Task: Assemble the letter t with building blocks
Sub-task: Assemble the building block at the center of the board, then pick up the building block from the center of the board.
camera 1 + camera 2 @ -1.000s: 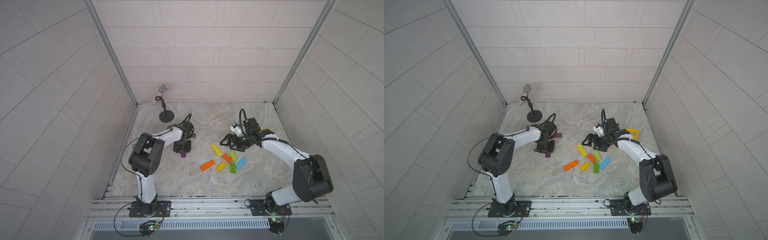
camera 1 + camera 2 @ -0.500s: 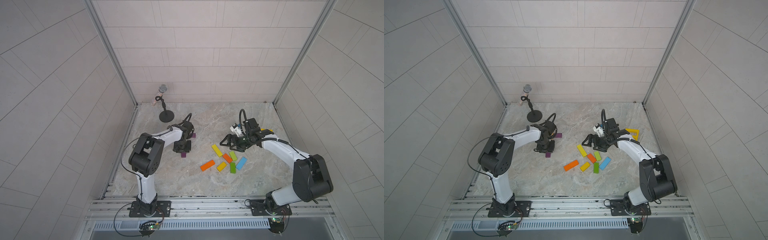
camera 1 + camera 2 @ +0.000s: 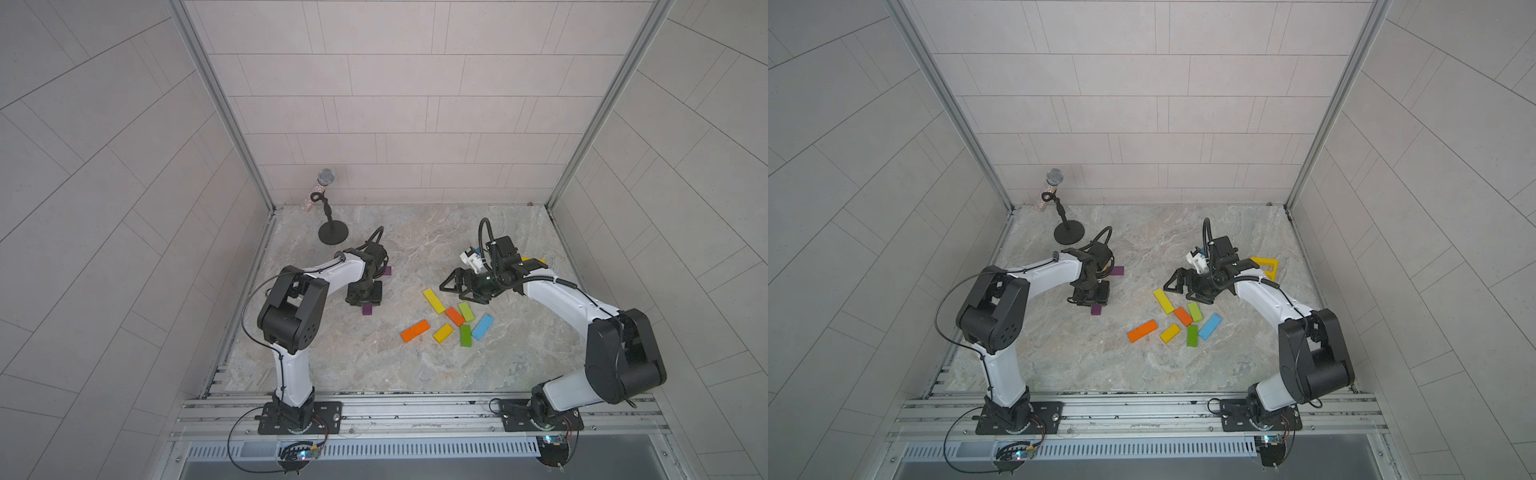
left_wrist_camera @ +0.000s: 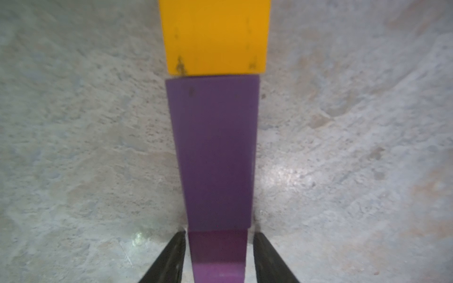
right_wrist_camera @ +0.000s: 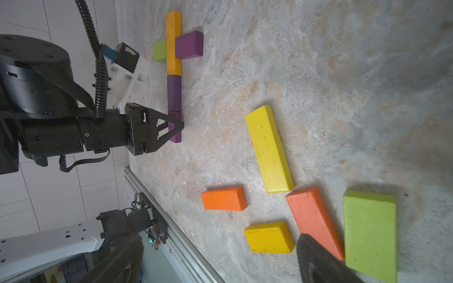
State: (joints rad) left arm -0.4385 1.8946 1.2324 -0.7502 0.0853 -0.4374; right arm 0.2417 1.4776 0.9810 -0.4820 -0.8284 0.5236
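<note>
1. The left gripper (image 4: 219,234) is seen opened only slightly. Its fingers (image 4: 171,257) stand just off either side of the end purple block (image 4: 218,254), and nothing appears to be gripped.
2. That block lies flat on the table (image 4: 73,122) between the jaws. Ahead of the fingertips, a middle purple block (image 4: 213,152) and an orange-yellow block (image 4: 215,36) are butted end to end in one line with it, forming the stem.
3. In the right wrist view, a lime block (image 5: 159,50) and a side purple block (image 5: 190,45) are set against opposite sides of the orange-yellow block as the crossbar.
4. The step in hand is judged to be the release of the stem's last piece. The jaws should be parted evenly and the gripper lifted straight up, so that neither finger drags the block out of line.
5. The right gripper (image 3: 451,291) is held wide open and empty. A long yellow block (image 3: 434,301) lies just beside its tips, and the other loose blocks (image 3: 455,316) lie beyond that. No contact with them is needed for this step.
</note>
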